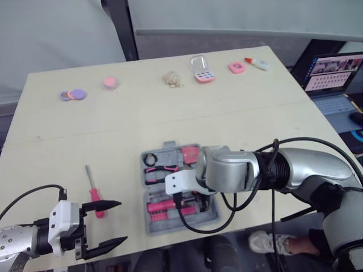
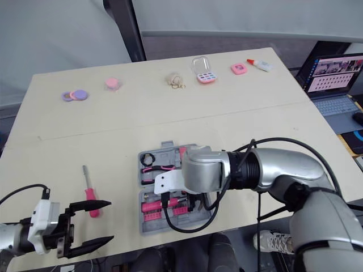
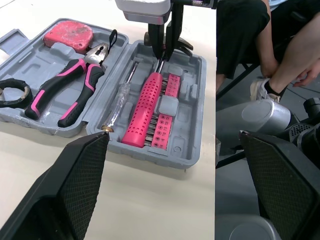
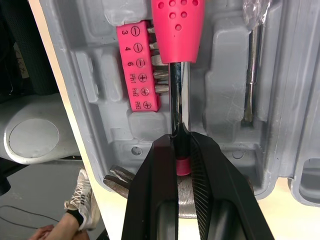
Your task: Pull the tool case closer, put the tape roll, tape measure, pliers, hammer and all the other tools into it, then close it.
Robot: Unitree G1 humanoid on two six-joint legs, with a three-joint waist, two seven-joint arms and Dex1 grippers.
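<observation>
Found tool case (image 3: 196, 95) lying open near front edge of table (image 1: 170, 119). In far half: pink tape measure (image 3: 67, 34), pliers (image 3: 75, 87) with pink-black grips, black tape roll (image 3: 10, 92). In near half: hammer (image 3: 145, 112), pink bit holder (image 3: 168, 112), slim screwdriver (image 3: 120, 100) alongside. Hammer laid lengthwise along that half, pink handle toward robot's left, steel head at case's right end. Clamped tight on bare steel shaft, just short of head: right gripper (image 4: 181, 142). Spread wide and holding nothing, above table left of case: left gripper (image 1: 122, 221). Beside it on table: pink-handled screwdriver (image 1: 93, 190), shaft pointing away from robot.
</observation>
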